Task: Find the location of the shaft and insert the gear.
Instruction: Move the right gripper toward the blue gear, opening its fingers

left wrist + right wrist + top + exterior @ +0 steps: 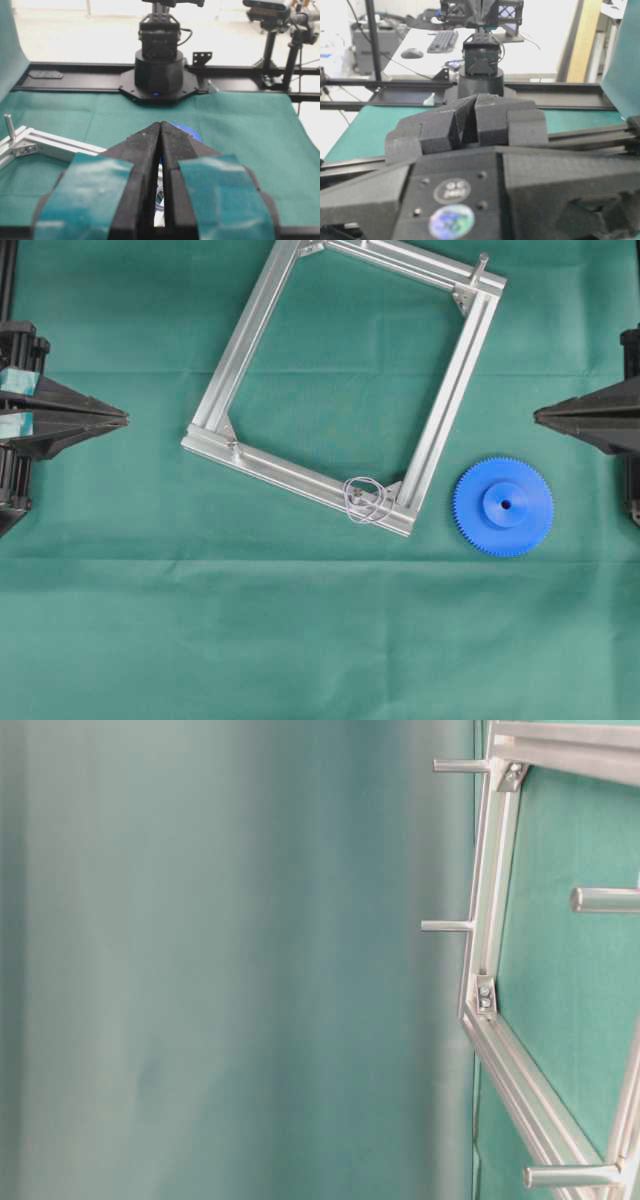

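We see a rectangular silver aluminium frame (345,380) lying on the green cloth (300,640). The short silver metal shaft (357,502) with loose wire loops stands at the frame's near right corner. The flat bright-blue plastic gear (503,506) lies on the cloth just right of that corner. The left gripper (122,419) and right gripper (540,414) flank the frame, well apart from it, both pressed together and empty.

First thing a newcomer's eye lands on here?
The gear, bright blue against the green cloth, lies flat just right of the aluminium frame. Next, the frame's near corner, where the shaft stands wrapped in loose wire loops. The left gripper and right gripper sit shut at the table's edges, holding nothing.
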Controlling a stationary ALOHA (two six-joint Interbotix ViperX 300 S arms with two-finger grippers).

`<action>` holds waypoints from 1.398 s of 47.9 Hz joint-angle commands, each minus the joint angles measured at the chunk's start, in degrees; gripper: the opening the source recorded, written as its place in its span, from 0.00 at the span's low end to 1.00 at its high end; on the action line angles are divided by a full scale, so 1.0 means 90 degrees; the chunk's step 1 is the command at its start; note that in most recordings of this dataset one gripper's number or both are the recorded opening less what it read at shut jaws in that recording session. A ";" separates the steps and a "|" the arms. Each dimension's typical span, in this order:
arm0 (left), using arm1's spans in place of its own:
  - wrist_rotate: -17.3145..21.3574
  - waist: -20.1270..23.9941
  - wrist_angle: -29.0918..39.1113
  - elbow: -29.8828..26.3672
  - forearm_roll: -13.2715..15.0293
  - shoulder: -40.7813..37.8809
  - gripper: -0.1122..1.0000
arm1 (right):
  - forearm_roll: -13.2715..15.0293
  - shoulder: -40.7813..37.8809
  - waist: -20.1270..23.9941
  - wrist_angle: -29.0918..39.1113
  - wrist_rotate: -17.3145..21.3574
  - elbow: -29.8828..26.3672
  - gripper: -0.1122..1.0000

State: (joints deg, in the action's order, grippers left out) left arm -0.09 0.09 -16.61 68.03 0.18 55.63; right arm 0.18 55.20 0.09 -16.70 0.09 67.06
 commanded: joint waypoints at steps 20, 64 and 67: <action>0.0088 0.0000 0.0117 -0.0244 0.0068 -0.0088 0.11 | 0.0000 0.0176 0.0010 0.1455 0.0010 -0.0547 0.10; 0.0117 0.0039 0.0225 -0.0283 0.0068 -0.0117 0.11 | -0.0029 0.0146 0.0010 0.2822 0.0254 -0.0879 0.93; 0.0117 0.0059 0.0244 -0.0293 0.0068 -0.0117 0.11 | -0.0020 0.0146 0.0010 0.3223 0.0313 -0.0957 0.93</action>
State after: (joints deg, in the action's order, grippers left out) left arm 0.88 0.18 -14.41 67.06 0.70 55.20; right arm 0.09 56.95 0.18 9.14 2.55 60.56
